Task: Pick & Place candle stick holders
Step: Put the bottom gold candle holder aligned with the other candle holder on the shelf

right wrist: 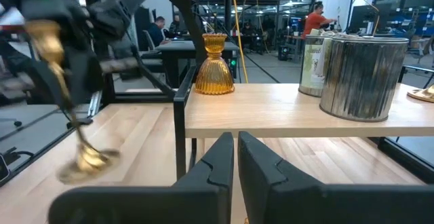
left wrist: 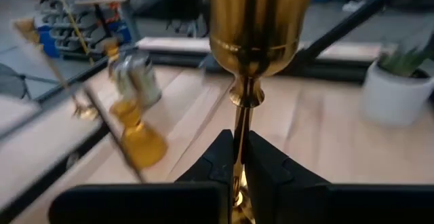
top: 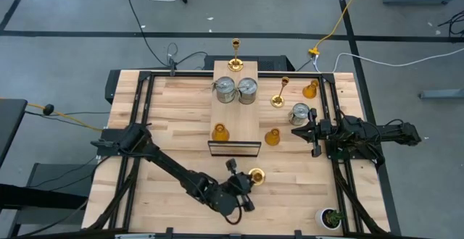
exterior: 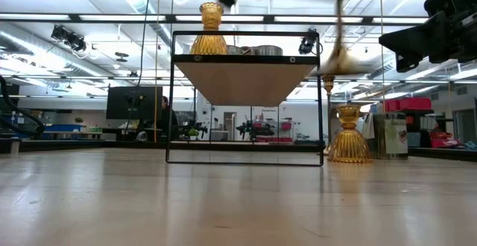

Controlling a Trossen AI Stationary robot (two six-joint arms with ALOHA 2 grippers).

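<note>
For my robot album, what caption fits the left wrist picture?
Left gripper shut on a slender shiny gold candlestick's stem, lifted above the wooden table.

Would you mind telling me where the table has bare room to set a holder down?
The wooden table left of the raised shelf is bare. The right is crowded: a gold candlestick, silver can, amber holders and the right gripper.

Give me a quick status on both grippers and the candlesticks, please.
Left gripper shut on gold candlestick, near front edge. Right gripper shut, empty, beside can. Shelf holds two cans, one amber holder, one candlestick. Nothing blocking.
</note>
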